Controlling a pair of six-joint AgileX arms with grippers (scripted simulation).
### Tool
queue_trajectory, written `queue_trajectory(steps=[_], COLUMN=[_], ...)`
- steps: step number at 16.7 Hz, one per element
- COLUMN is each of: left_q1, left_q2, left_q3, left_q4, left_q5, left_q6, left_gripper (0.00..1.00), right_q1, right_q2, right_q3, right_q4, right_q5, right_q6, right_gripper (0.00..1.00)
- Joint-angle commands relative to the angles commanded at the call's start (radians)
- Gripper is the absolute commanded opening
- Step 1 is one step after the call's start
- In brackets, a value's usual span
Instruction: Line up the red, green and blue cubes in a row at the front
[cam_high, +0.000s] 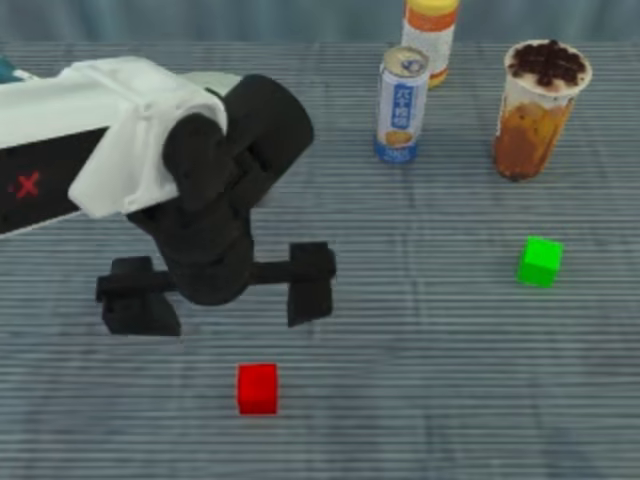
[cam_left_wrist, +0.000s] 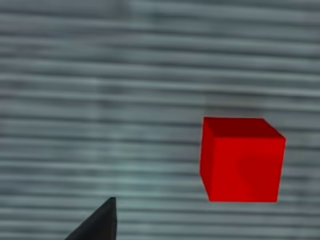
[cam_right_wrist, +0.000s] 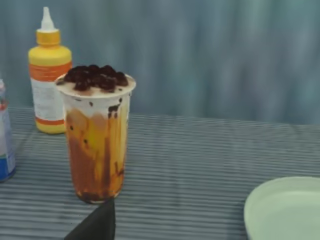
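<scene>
The red cube (cam_high: 257, 388) lies near the table's front, left of centre, and shows large in the left wrist view (cam_left_wrist: 242, 160). My left gripper (cam_high: 222, 308) hovers just behind it, open wide and holding nothing; one dark fingertip (cam_left_wrist: 100, 225) shows at the wrist view's edge. The green cube (cam_high: 540, 262) sits alone at the right, farther back. The blue cube is out of view. My right gripper does not appear in the top view. Its wrist view shows one dark fingertip (cam_right_wrist: 97, 225) low over the table, near the cup.
At the back stand a blue-and-white drink can (cam_high: 402, 105), an orange squeeze bottle (cam_high: 430, 35) and a tall brown drink cup with dark topping (cam_high: 538, 110). A pale plate (cam_right_wrist: 287, 210) lies near the right gripper. My left arm covers the table's back left.
</scene>
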Motion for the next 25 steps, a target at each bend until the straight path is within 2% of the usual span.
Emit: queue_trajectory(steps=[3,7,16,20,25], left_q1=[0.081,0.226,0.543,0.637,0.686], left_q2=[-0.158,-0.45,-1.233,-1.526,-1.686], left_q3=[-0.133,-0.401,-1.03,-1.167,-1.211], left_q4=[0.102,0.259,0.646,0.839,0.977], left_q5=[-0.004,-0.009,-0.001,0.015,0.029], left_q6=[0.036,0.129,0.484,0.627,0.709], left_gripper=[1.0,1.0,1.0,1.0,1.0], right_q1=[0.029,0.08,0.197,0.235,0.257], right_q2=[0.19,0.574,1.561,1.855,1.996], right_q3=[0.173,0.47,1.169,1.409,1.556], right_q4=[-0.114,-0.325,-0.834,-0.985,-1.062], right_q5=[-0.001,-0.002,-0.002,0.0,0.001], right_q6=[-0.099,-0.274,-0.692,-0.827,-0.905], right_gripper=[1.0,1.0,1.0,1.0,1.0])
